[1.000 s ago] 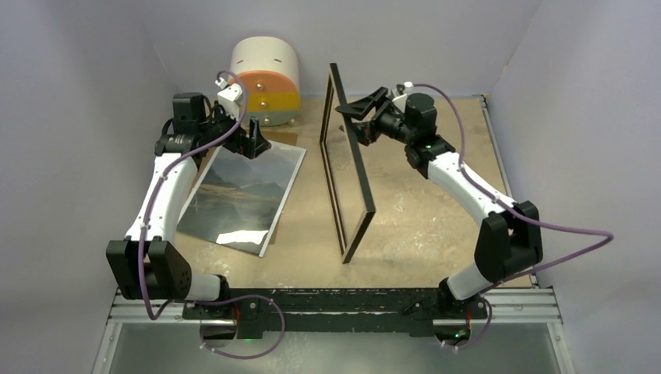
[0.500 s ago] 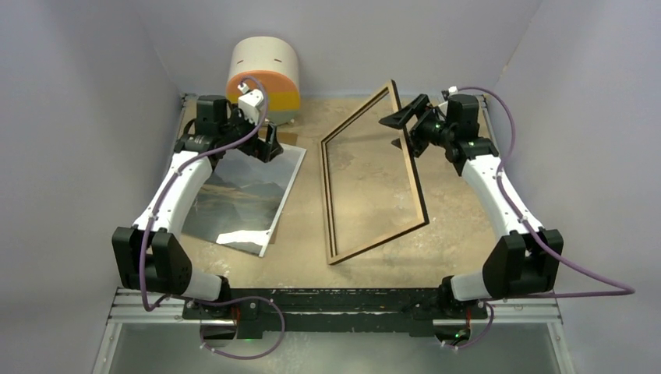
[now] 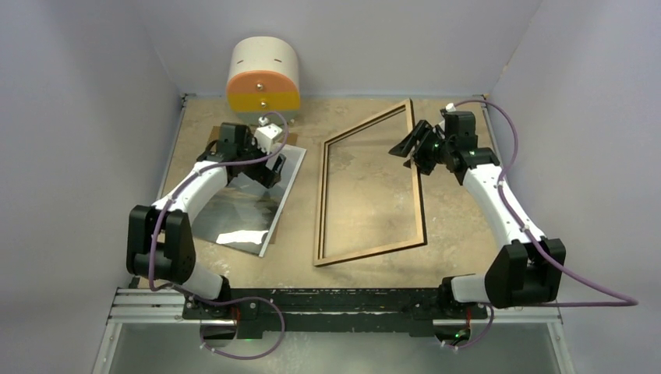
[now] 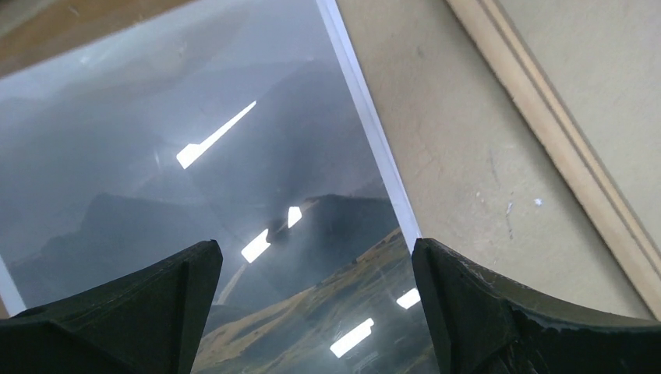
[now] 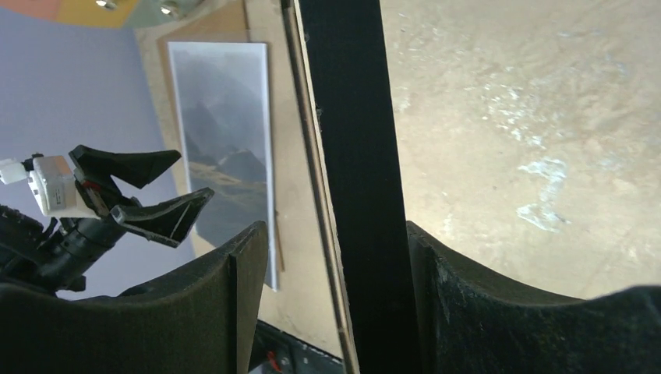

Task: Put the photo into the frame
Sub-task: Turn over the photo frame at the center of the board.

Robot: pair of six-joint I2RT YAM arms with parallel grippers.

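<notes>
Photo (image 3: 249, 206) and frame (image 3: 321, 202) are side by side on the counter (image 3: 452, 234), the photo on the left and the frame tilted up on the right. A strip of bare counter is showing between them. Both long axes are running near to far, the photo's leaning slightly rightward at its far end. The frame is showing its light-brown back upward. Its right rail is raised off the counter.

Farther in, the left pincer (image 4: 313, 248) is hovering over the far right part of the photo with its jaws spread wide and nothing between them. The photo's white right border is running up just inside its right finger. This arm is sitting much nearer the photo, so I am judging that any pick falls to it, followed by a carry rightward.

The right pincer (image 5: 337, 230) is straddling the frame's right rail. One finger is sitting against the black edge and a sliver of gap is showing at the other. Whether it is clamping, I cannot tell.

A brown board (image 4: 47, 39) is peeking out past the photo's far edge. At the back, an orange-faced drum (image 3: 263, 78) is standing.

Counting: one photo, one frame, one board, one drum, two pincers.
</notes>
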